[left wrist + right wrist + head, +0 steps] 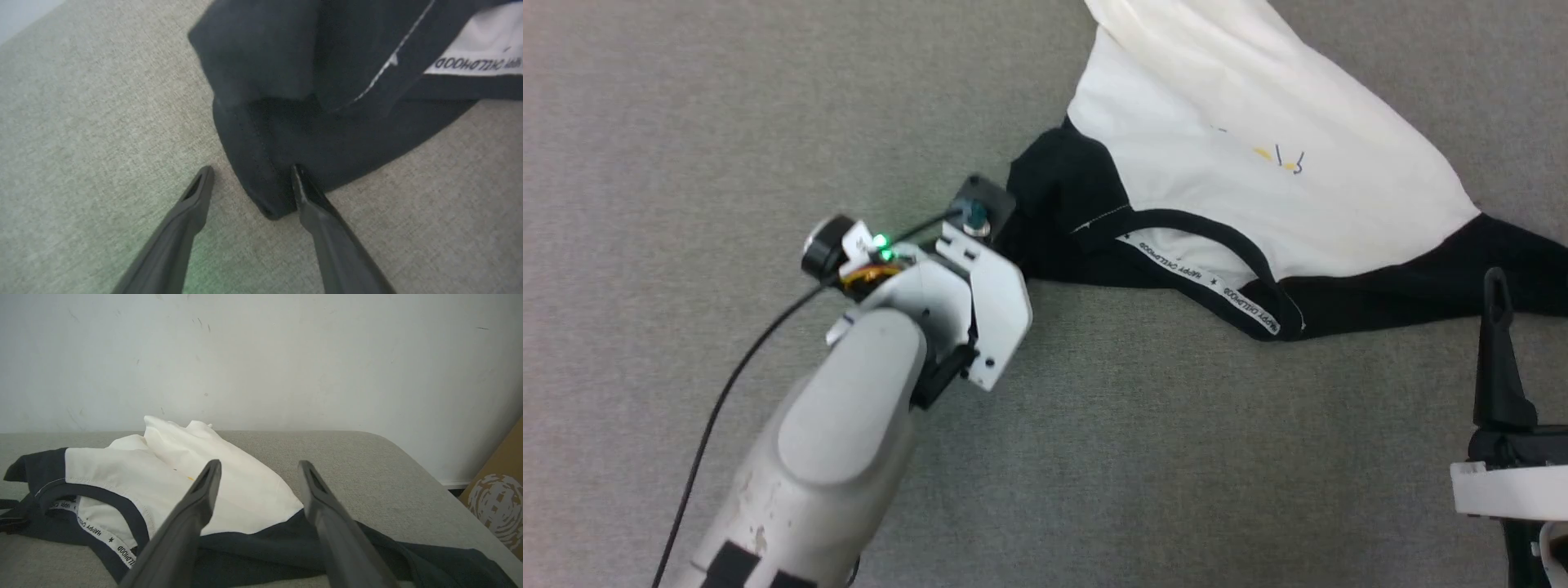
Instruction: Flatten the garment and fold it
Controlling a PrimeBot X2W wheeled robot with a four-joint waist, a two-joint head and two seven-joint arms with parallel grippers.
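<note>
Our left gripper, spread, straddles the black sleeve hem of the T-shirt rumpled on the grey worktop, limp, light cloth we judge best pinched at such edges, while our right gripper hovers spread by the other sleeve.

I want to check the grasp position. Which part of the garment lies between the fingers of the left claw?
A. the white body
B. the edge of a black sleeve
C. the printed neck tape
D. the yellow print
B: the left wrist view shows the open left claw straddling the folded edge of the black sleeve.
</note>
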